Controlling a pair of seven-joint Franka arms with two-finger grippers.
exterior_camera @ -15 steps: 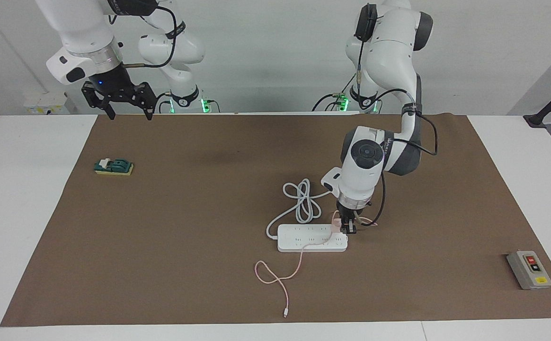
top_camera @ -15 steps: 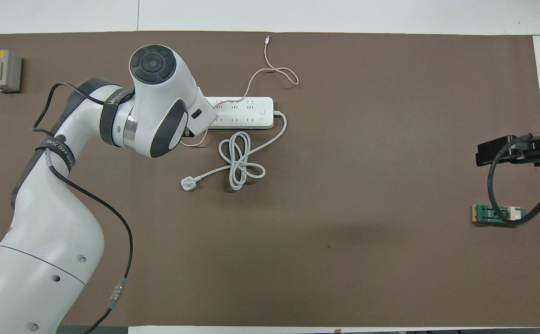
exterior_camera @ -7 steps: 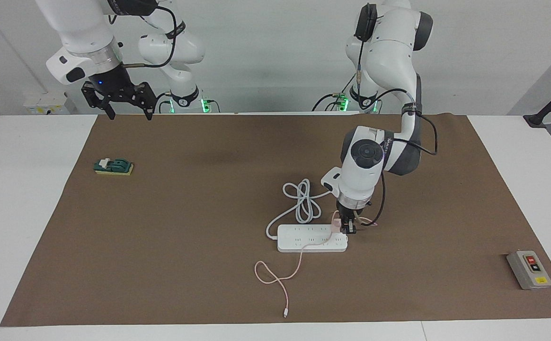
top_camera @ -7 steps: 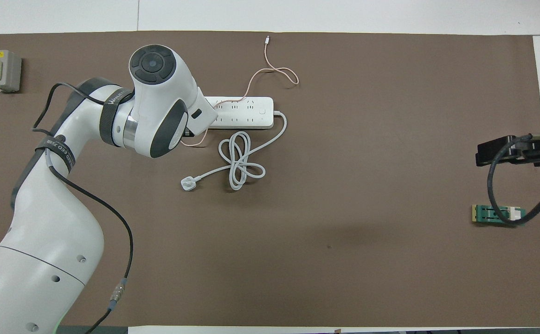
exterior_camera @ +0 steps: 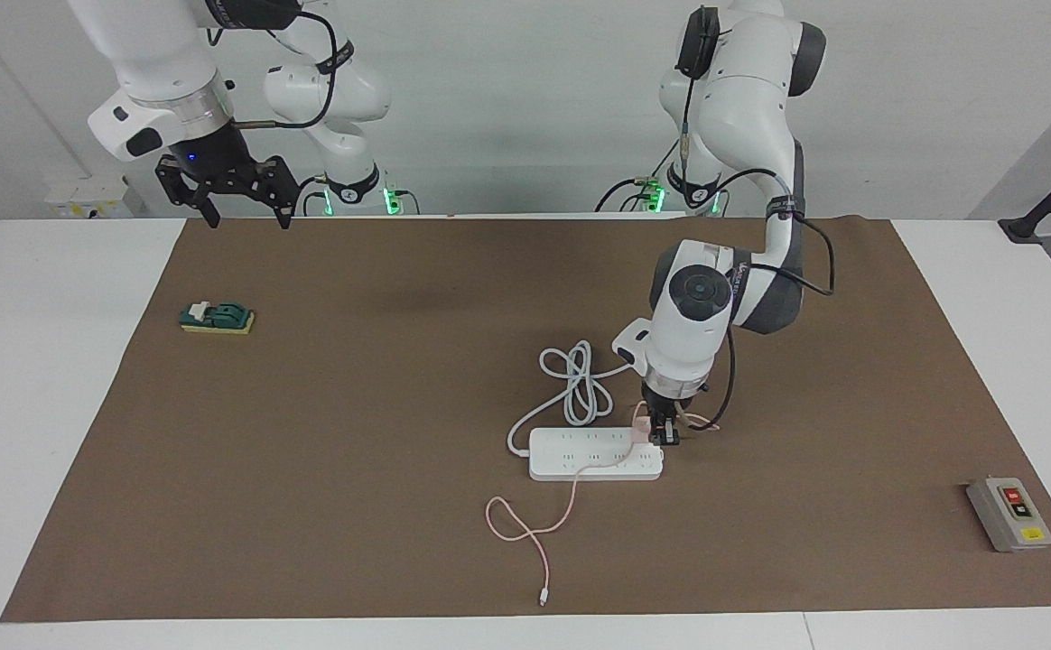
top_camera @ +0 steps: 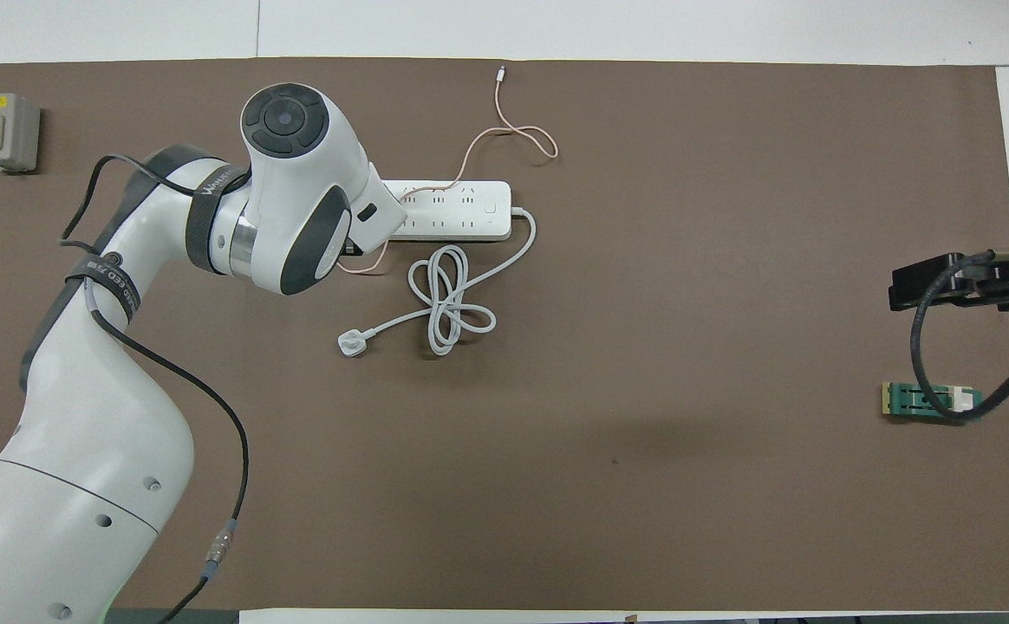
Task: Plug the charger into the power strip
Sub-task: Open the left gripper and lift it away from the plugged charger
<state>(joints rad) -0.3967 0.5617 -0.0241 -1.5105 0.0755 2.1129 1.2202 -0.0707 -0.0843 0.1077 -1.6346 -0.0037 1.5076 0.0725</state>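
The white power strip (exterior_camera: 580,456) (top_camera: 461,212) lies flat on the brown mat. My left gripper (exterior_camera: 666,439) points straight down at the strip's end toward the left arm's end of the table. It is shut on the pale pink charger (exterior_camera: 640,426), which sits against the strip's top at that end. The charger's thin pink cable (exterior_camera: 525,528) (top_camera: 513,134) runs across the strip and loops onto the mat farther from the robots. From overhead the left wrist hides the charger. My right gripper (exterior_camera: 238,206) waits open, raised over the mat's edge near its own base.
The strip's thick white cord (exterior_camera: 580,384) (top_camera: 444,303) coils nearer the robots and ends in a three-pin plug (top_camera: 351,345). A grey button box (exterior_camera: 1009,513) (top_camera: 4,130) sits at the left arm's end. A green block (exterior_camera: 217,318) (top_camera: 929,400) lies at the right arm's end.
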